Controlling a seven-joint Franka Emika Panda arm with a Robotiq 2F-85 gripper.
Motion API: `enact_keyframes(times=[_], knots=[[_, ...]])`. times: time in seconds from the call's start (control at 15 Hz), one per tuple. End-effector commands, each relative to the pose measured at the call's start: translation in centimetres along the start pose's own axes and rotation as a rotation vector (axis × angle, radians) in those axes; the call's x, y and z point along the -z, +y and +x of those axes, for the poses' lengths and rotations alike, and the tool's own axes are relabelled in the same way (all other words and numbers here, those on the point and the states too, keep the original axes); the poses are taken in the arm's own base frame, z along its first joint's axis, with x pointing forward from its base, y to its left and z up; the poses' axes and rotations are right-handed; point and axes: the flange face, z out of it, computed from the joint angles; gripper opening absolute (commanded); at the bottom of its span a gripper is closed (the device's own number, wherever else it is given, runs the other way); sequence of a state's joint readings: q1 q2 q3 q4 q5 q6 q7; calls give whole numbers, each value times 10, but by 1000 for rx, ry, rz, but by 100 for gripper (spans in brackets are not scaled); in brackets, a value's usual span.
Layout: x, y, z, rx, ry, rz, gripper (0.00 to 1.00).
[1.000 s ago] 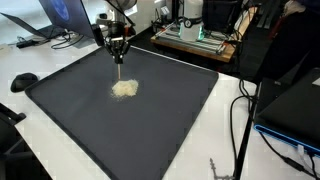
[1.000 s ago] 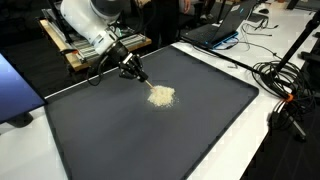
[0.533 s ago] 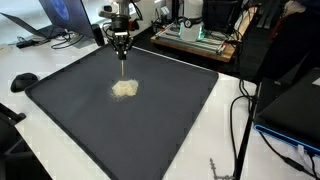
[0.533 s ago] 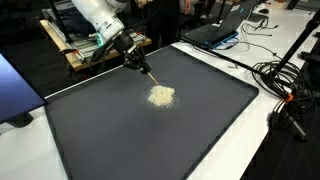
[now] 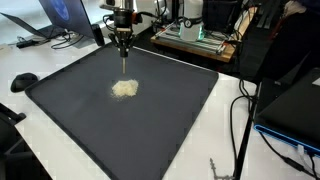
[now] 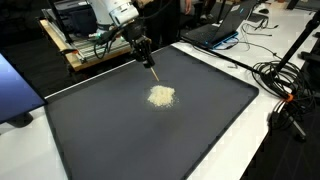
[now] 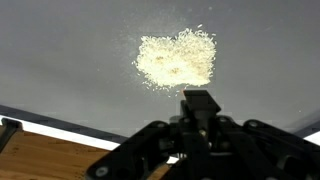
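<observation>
In an exterior view, the gripper point(image 5: 123, 46) hangs at the upper middle of the frame, above the far edge of the dark mat point(image 5: 170, 110). Its jaws are pinched narrow on a thin stick point(image 5: 124, 60) that points straight down. The pile of pale grains point(image 5: 124, 88) lies on the mat just below the stick's tip in the picture, and the tip is clear of it. A laptop point(image 5: 55, 14) sits at the upper left, on the white table point(image 5: 20, 62). In an exterior view from another place, the gripper point(image 6: 146, 56) is at the upper middle, with the arm coming in from the upper left. The stick point(image 6: 154, 72) slants down to the right, and its tip is above the mat point(image 6: 120, 140), apart from the pile point(image 6: 161, 95) near the frame's centre. Another laptop point(image 6: 226, 24) stands at the upper right, and cables point(image 6: 280, 82) trail along the right edge. In the wrist view, the gripper point(image 7: 200, 112) fills the lower middle, closed around a dark piece. The stick itself cannot be made out here. The pile point(image 7: 176, 60) is spread on the mat point(image 7: 60, 50) just above the gripper, right of centre. A wooden surface point(image 7: 40, 158) shows at the lower left.
</observation>
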State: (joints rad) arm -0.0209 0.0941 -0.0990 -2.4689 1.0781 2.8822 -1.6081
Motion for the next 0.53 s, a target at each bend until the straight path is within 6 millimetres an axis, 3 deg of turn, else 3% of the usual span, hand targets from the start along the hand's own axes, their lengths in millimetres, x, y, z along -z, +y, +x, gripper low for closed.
enact_keyframes(times=[0.0, 0.47], knots=[[6, -15, 9, 7, -71, -28, 3], [16, -20, 38, 23, -201, -67, 3]])
